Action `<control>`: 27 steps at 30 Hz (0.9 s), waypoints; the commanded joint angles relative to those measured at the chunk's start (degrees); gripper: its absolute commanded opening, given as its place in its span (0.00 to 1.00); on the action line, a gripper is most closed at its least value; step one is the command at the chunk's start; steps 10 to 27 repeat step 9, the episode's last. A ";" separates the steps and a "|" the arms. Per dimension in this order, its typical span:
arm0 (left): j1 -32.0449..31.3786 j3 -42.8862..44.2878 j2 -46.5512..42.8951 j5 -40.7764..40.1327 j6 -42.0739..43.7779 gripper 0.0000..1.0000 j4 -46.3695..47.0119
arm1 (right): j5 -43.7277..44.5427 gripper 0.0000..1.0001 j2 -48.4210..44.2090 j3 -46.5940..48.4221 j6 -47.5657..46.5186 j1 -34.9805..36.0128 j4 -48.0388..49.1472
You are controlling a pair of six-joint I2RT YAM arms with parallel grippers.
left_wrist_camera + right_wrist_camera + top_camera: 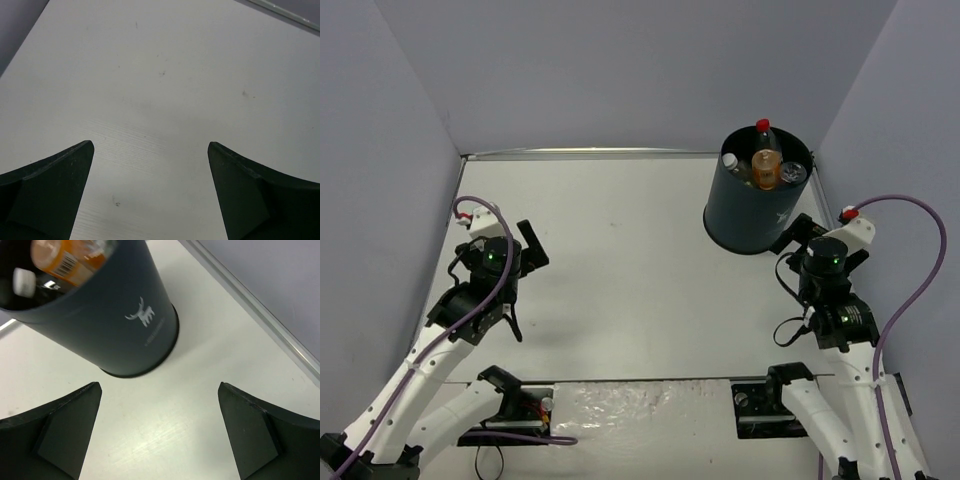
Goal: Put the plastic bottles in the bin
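The dark navy bin [752,210] stands at the back right of the table. Several plastic bottles stand in it: an orange-filled bottle [766,167], a red cap [762,126], a white-capped bottle [730,160] and a dark-topped one [794,172]. No bottle lies on the table. My right gripper [820,240] is open and empty, just right of and nearer than the bin. In the right wrist view [159,384] the bin [115,315] is ahead to the left, with the orange-filled bottle [65,260] inside. My left gripper [498,240] is open and empty over bare table at the left [150,143].
Grey walls close in the table on the left, back and right. A metal strip [590,153] runs along the back edge and shows at the right in the right wrist view [260,315]. The arm bases and a shiny plate [640,410] are at the near edge.
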 commanded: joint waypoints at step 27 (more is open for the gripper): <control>0.16 -2.49 -1.85 -1.84 2.28 0.97 1.72 | 11.35 1.00 -0.63 1.51 5.35 0.01 -2.12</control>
